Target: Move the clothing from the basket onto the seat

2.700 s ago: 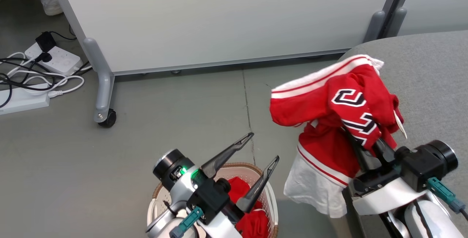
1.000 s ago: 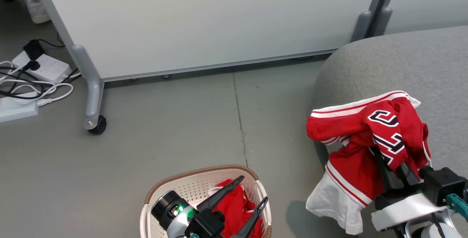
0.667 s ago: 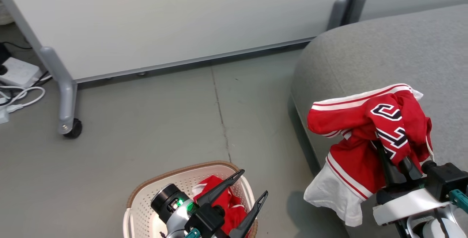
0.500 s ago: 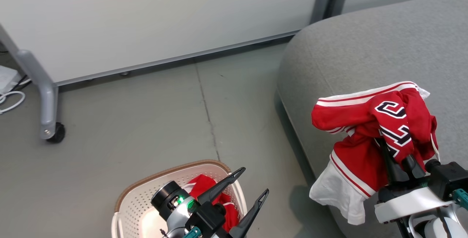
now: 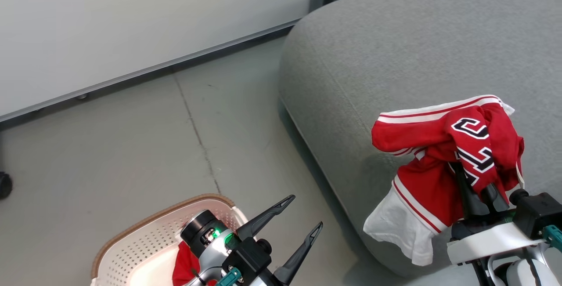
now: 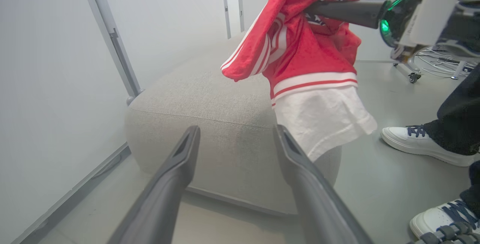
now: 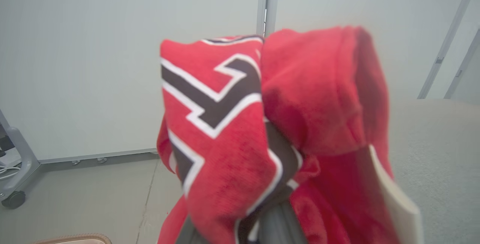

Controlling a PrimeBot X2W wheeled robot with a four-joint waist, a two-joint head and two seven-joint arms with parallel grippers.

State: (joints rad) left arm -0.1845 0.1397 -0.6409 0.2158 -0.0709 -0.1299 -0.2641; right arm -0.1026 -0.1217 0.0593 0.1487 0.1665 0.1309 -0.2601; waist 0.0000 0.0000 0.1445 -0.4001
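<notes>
Clothing (image 5: 421, 176), a soft bright-red jersey garment with white striped trim and dark block letters outlined in white, is clamped between the two long dark fingers of your right gripper (image 5: 477, 189). The fingers are drawn close together, with the cloth bunched over their tips. From that grip the garment droops to the left, a striped sleeve sticking out and a white hem hanging lowest. It hangs over the near left corner of the large grey fabric-upholstered seat cushion (image 5: 395, 48) with rounded edges, and you cannot tell whether the hem touches the cushion's side. Your left gripper (image 5: 306, 212) has its fingers spread wide apart with nothing between them. It is held above the smooth grey floor (image 5: 131, 154), between the cushion and the cream-white perforated plastic basket (image 5: 140, 251) with a brown woven-look rim at the near left. A second red garment (image 5: 182, 262) lies crumpled inside that basket, partly hidden by your left wrist. Along the far left runs a pale grey partition panel (image 5: 109, 27), near the cushion's far corner. In the left wrist view a person's white lace-up shoe (image 6: 423, 144) and dark trouser leg (image 6: 457, 113) stand on the floor near the cushion.
</notes>
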